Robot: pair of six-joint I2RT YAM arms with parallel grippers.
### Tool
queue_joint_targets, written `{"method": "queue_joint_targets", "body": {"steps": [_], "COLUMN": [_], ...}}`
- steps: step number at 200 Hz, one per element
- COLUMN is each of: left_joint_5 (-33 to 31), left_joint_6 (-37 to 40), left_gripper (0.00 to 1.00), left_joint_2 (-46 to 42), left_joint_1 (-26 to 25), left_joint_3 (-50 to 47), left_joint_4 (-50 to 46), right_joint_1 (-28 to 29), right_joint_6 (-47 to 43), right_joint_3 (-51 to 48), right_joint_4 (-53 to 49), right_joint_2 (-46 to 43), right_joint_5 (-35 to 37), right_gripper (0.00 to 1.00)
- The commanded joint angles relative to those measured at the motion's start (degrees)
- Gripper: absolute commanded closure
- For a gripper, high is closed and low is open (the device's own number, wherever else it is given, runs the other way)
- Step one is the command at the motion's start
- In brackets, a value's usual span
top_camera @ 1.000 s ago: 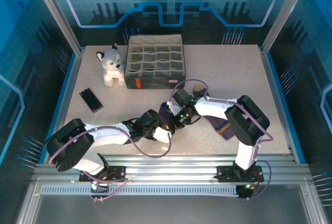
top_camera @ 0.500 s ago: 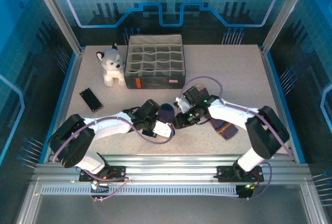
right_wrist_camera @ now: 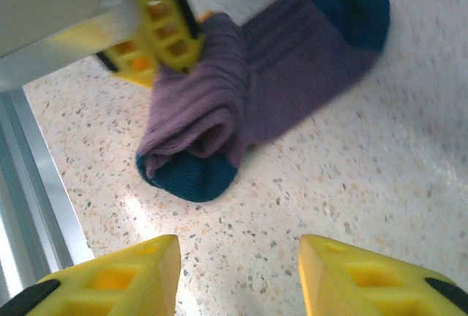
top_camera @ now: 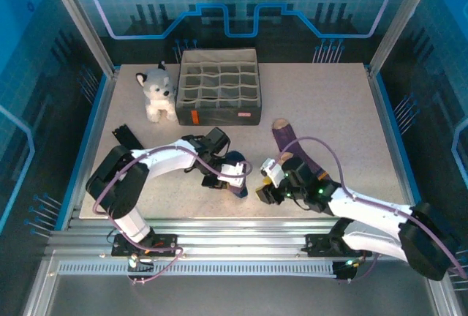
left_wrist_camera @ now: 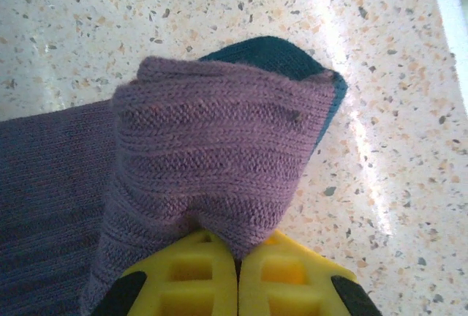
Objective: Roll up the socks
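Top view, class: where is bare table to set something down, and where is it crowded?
Free: far right, between the compartment box and the table edge. Crowded: near middle, left gripper pinching the navy-toed sock, right gripper beside it.

On the table (top_camera: 344, 96), the divided box (top_camera: 219, 85) is placed at the far edge. The plush dog (top_camera: 156, 93) is set just left of the box. The folded sock (top_camera: 234, 161) is laid in front of the box, the flat sock (top_camera: 287, 140) to its front right, and a small flat object (top_camera: 128, 140) to its front left, well apart.
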Motion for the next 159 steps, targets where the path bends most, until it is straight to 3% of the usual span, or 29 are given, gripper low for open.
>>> {"method": "queue_joint_targets", "body": {"steps": [1,56,113,159], "left_joint_5": [4.8,5.5,6.1,7.3], "left_joint_6": [-0.2,-0.6,-0.2,0.1], "left_gripper": [1.0,1.0,1.0,1.0], "left_joint_2": [2.0,4.7,5.9,6.5], "left_joint_1": [1.0,1.0,1.0,1.2], "left_joint_3": [0.1,2.8,4.4,5.4], "left_joint_4": [-10.1,-12.2,-14.2,-15.8], "right_joint_1": [4.3,14.3,17.4,19.6], "right_joint_6": [-12.4,-27.1,-35.6,-38.9], "right_joint_3": [-2.8,-3.9,-1.4,-1.5], "right_joint_4": [9.8,16.6,22.3,32.4], "right_joint_2": [-3.4,-0.4,10.3,17.9], "right_joint_5": [8.3,14.0,15.3,19.0], "right_gripper": [0.51,0.42,0.39,0.37]}}
